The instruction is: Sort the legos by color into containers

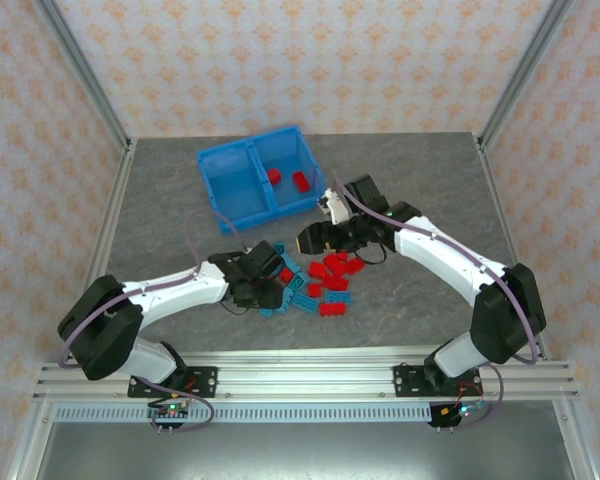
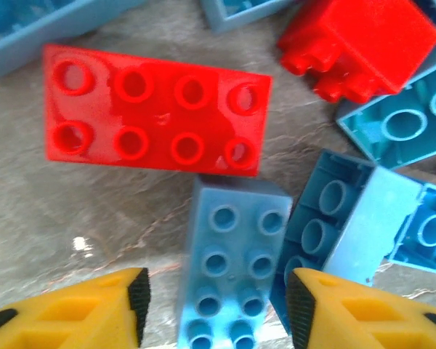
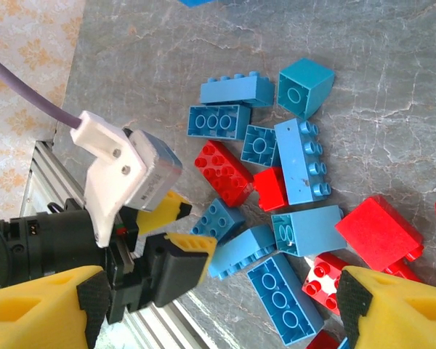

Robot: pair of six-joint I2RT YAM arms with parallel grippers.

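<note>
My left gripper straddles a light-blue studded plastic brick at the pile's near edge. I cannot tell whether the pads pinch it. Beyond, my right gripper hangs wide open over the red and teal legos. Farthest back sits the bright blue translucent bin, with two red bricks in its right compartment.

legos: red and teal-blue studded bricks, loose heap mid-desk, some tipped over | two red ones inside right compartment of blue bin
</note>
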